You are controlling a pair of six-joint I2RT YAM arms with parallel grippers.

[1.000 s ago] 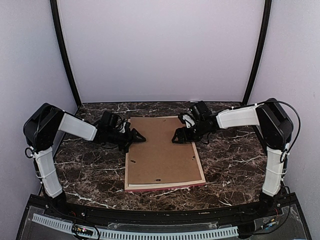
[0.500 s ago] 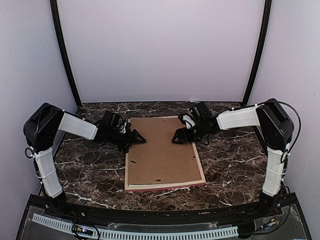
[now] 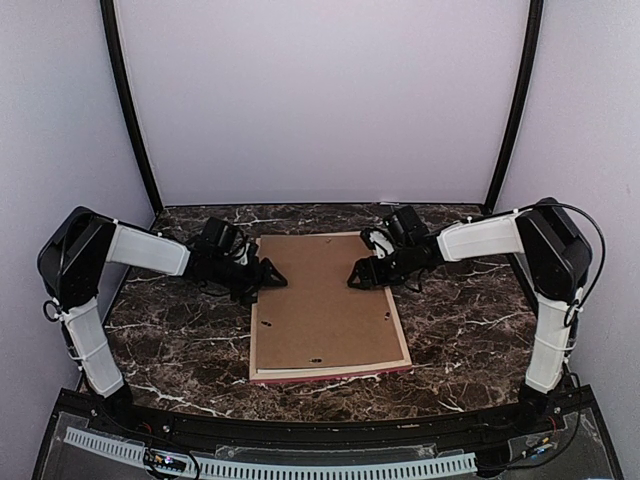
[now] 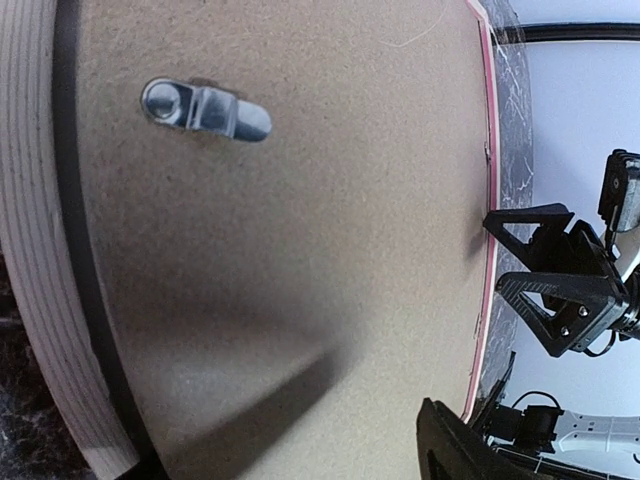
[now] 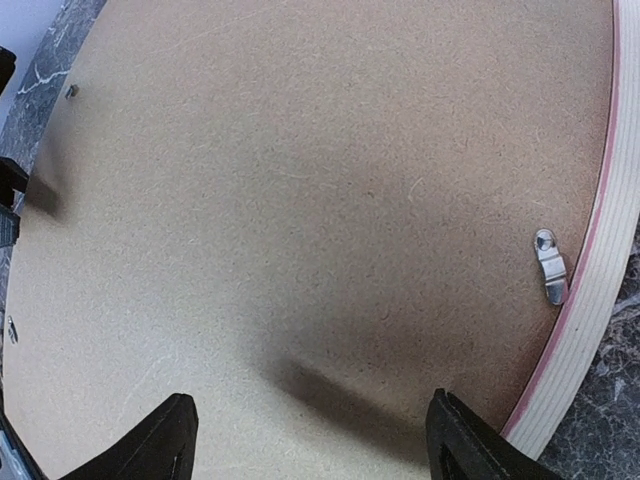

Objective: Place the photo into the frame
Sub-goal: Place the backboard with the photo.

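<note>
In the view from above, the frame (image 3: 330, 374) lies face down in the middle of the picture on the marble table (image 3: 470, 320), with the brown backing board (image 3: 325, 300) set in its back. The left gripper (image 3: 266, 281) stands over the board's upper left edge and the right gripper (image 3: 358, 278) over its upper right edge. Both claws are spread wide and hold nothing. The photo does not show in any view, so I cannot tell where it is. In the left wrist view, the board fills the picture. One metal turn clip (image 4: 205, 105) sits at the upper left, beside the pale wood rim. The frame's pink edge runs down the right side. In the right wrist view, the two fingers (image 5: 165, 435) stand far apart at the bottom over the bare board, with a second clip (image 5: 550, 265) near the rim at the right. I judge the frame to be stiff and rather light but easy to slide on the smooth stone, so it is best held by its wood rim. The board is thin and flat, and should be lifted at an edge once the clips are turned. A paper print would bend and crease easily.
</note>
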